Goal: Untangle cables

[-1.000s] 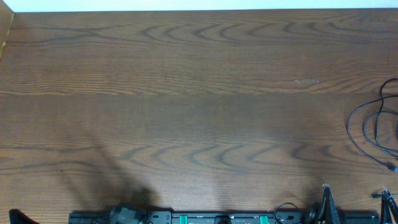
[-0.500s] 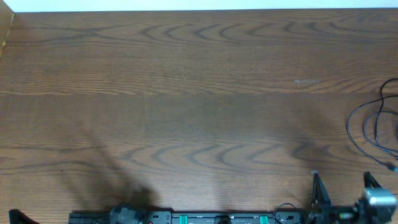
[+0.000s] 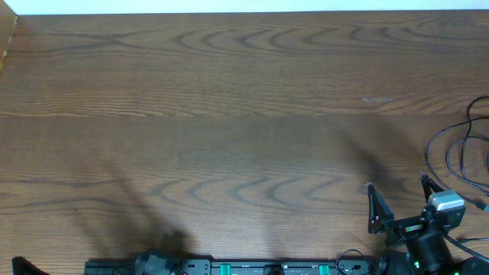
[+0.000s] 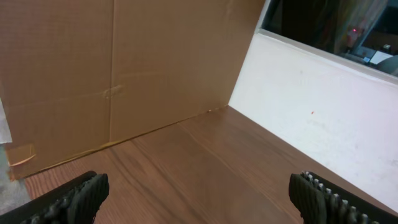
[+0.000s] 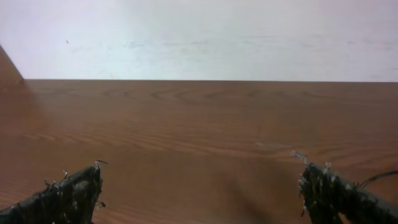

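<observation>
Wooden table (image 3: 229, 114), white wall (image 5: 199, 37) (cables (image 3: 457, 156) at right)

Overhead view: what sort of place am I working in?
Likely a lab test bench: wood-grain table, cardboard panel along one side, plain white wall behind, thin black cables at the right edge.

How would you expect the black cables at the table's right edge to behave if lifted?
The cables lie in loose curved loops, so they are probably floppy and would drape. They look very thin, so likely light. Close-lying loops may drag along together.
</observation>
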Motion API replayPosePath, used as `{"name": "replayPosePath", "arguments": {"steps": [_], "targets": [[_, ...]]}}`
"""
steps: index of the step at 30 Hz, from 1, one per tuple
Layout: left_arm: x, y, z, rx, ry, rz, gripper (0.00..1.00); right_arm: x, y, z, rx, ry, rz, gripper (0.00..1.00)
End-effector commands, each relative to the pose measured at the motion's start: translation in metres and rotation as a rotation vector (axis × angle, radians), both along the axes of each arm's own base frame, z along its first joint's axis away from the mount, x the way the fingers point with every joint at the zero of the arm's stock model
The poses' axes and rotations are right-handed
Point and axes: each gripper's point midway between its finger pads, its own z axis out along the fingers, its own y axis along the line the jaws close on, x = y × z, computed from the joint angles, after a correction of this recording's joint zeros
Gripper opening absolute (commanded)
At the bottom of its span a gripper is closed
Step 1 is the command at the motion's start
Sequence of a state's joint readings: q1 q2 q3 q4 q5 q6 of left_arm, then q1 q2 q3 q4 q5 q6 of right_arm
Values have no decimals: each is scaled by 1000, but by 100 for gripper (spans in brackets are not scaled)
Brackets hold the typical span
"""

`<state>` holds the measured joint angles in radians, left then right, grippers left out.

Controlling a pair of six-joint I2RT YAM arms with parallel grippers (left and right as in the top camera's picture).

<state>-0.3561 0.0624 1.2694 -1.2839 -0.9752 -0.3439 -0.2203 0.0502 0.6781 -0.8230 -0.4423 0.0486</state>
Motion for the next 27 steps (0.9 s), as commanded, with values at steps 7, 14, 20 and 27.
{"name": "replayPosePath", "arguments": {"steps": [7, 14, 20, 27], "targets": [[-2, 3, -1, -2, -1, 23, 98, -2, 6, 0, 28, 4, 32, 99], [-2, 3, -1, -2, -1, 23, 98, -5, 11, -7, 32, 33, 62, 99], [-2, 3, -1, -2, -1, 23, 98, 1, -19, -5, -34, 15, -108, 99], [-2, 3, -1, -2, -1, 23, 98, 8, -33, 31, -66, -140, -184, 99]]}}
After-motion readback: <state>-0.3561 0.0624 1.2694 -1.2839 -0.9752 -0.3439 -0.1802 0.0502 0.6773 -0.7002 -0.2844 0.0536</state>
